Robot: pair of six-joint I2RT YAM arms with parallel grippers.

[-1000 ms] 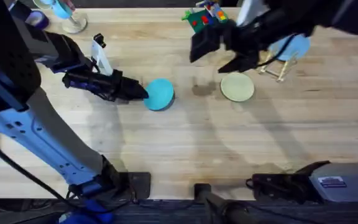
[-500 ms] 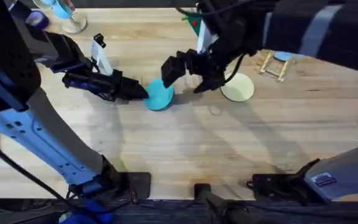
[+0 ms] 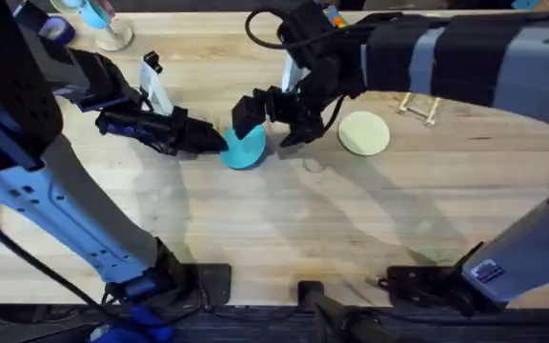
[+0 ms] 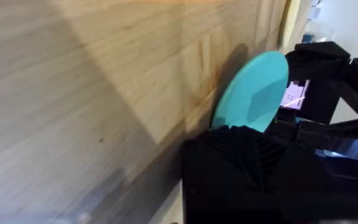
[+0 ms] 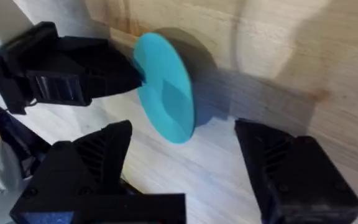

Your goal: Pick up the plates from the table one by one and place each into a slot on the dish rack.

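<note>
Writing: none legible; a white label on the right arm's base is too small to read.

Table (image 3: 351, 219): light wooden planks, visible grain.

Teal plate (image 3: 245, 146): left of centre, tilted up off the table, its left edge clamped in the left gripper (image 3: 213, 141).

Yellow-green plate (image 3: 364, 133): flat on the table, well right of the teal plate.

Dish rack (image 3: 419, 103): far right, behind the yellow-green plate, partly hidden by the right arm.

Left arm: reaches in low from the left.

Right arm: crosses from the right, its gripper (image 3: 270, 116) just above the teal plate, fingers (image 5: 284, 171) spread wide, touching nothing.
</note>
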